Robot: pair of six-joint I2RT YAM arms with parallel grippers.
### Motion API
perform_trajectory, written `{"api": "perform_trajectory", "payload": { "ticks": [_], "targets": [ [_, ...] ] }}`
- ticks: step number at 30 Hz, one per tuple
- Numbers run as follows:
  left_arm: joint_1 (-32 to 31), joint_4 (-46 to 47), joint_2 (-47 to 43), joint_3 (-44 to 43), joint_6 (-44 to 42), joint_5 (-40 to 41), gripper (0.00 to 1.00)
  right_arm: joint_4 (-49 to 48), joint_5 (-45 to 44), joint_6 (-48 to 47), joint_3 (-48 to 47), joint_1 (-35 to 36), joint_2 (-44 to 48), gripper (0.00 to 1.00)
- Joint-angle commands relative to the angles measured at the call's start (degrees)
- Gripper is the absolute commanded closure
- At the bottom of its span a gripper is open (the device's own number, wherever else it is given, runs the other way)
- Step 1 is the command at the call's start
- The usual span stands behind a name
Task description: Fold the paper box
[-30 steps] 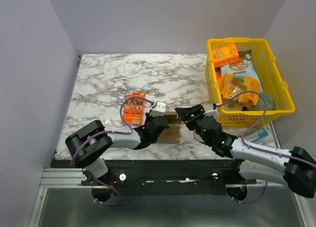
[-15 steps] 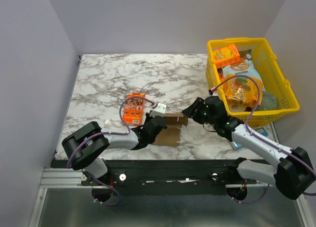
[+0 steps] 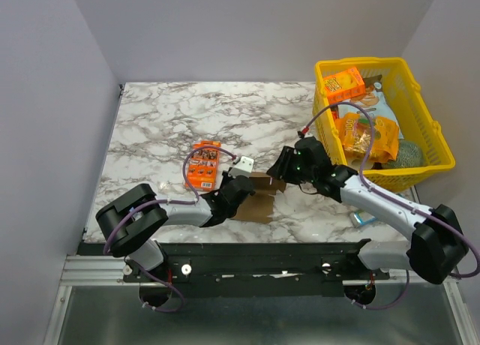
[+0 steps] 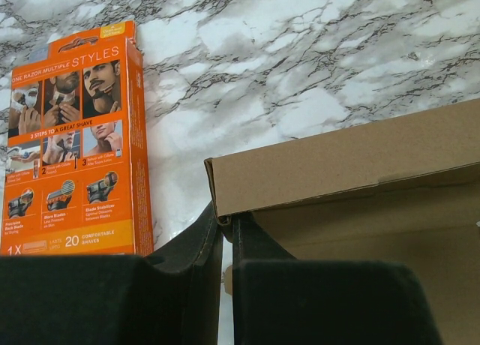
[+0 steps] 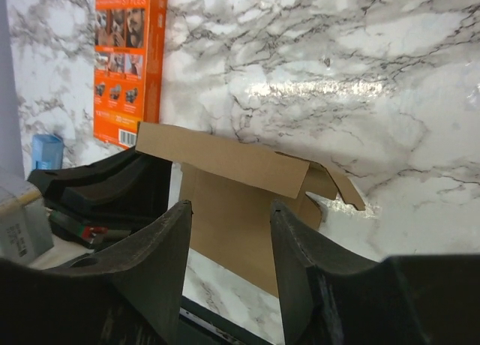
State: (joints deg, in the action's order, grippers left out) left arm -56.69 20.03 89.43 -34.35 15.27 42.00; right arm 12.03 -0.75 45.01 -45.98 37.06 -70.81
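Brown paper box (image 3: 260, 200) sits half-raised near the surface's (image 3: 165, 120) front edge. Left hand (image 3: 241, 187) pinches one wall; right hand (image 3: 280, 171) hovers spread beside the flap, which likely needs folding next.

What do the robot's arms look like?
The left arm and right arm have fat black round joints with pale grey tubes between. A thin purple cable loops along each. Each ends in two black curved fingers. A small white block sits by the left wrist.
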Motion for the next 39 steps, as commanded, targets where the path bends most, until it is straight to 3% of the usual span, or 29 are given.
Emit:
{"api": "perform_trajectory", "payload": {
  "ticks": [1,18,33,39],
  "targets": [
    [-0.09,-5.71,1.36,0.42,-0.94,-1.04,1.00,1.68,-0.57,-0.81,-2.54,1.35,-4.07,0.47],
    [-0.27,-5.88,-0.31,1.21,-0.59,-0.69,1.00,-0.08,-1.79,-2.12,-2.80,1.70,-1.97,0.48],
    [-0.44,-5.97,-1.80,2.00,-0.59,-0.34,1.00,3.87,-7.77,-3.27,-5.70,1.70,-9.26,0.52],
    [-0.62,-5.88,-1.71,1.92,-0.68,-0.16,1.00,3.61,-6.02,-2.83,-5.70,1.70,-11.10,0.52]
  ]
}}
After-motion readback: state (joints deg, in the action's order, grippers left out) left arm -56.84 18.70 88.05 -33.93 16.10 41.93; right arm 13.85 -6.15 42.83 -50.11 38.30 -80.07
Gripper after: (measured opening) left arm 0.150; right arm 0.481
